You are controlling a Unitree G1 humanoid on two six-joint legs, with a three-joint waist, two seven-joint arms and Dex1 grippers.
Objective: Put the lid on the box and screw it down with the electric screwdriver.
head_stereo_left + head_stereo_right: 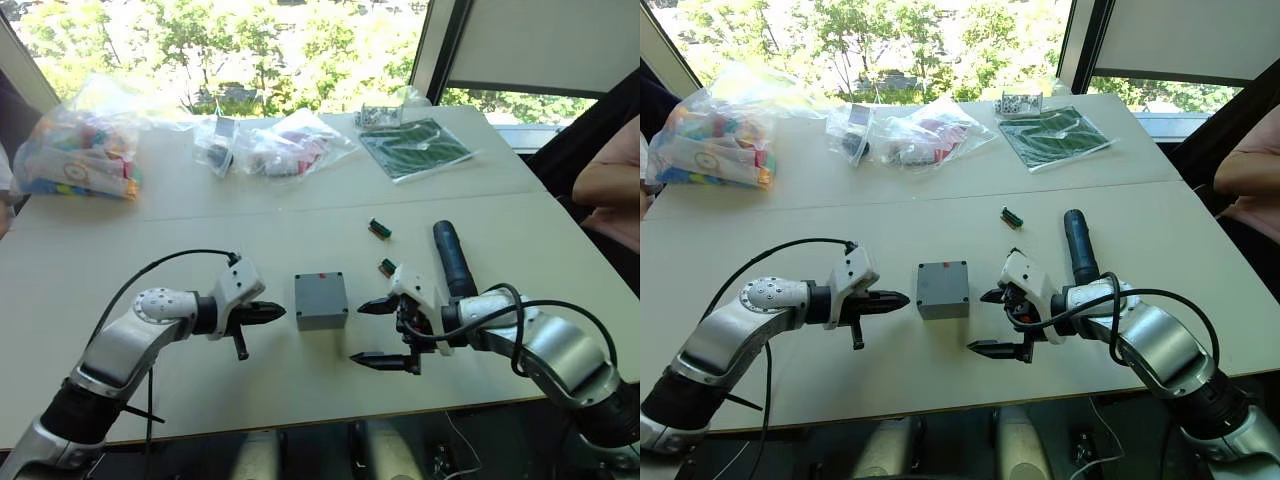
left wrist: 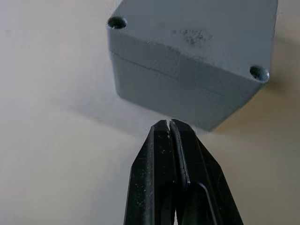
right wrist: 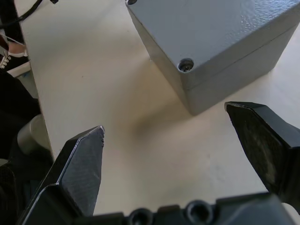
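- So the box (image 1: 321, 300) sits on the white table (image 1: 200, 220) right between the two arms, with the lid (image 3: 206, 28) already on top of it. You can see the seam between them in the wrist views, plus the screw holes at the corners.
- There's a tiny red mark along the far top edge of the box.
- The left end effector (image 1: 272, 313) is just beside the box's left side, with its fingers (image 2: 173, 159) pressed together into a point. It's close but not touching, as far as I can tell.
- The right end effector (image 1: 372, 333) is on the other side, near the box's front right corner. It's spread wide with nothing between the fingers, one tip closer to the box and the other nearer the table edge.
- The electric screwdriver (image 1: 452, 258) is lying flat on the table behind the right arm, off to the right of the box, and nothing is holding it.
- Two small green connectors (image 1: 379, 229) lie on the table too, one just by the right wrist, the other a bit further back.
- At the far side by the window are some clear plastic bags (image 1: 75, 150) with colourful stuff in them and a green sheet (image 1: 415, 148).
- A person's arm (image 1: 605, 185) pokes in at the right edge.
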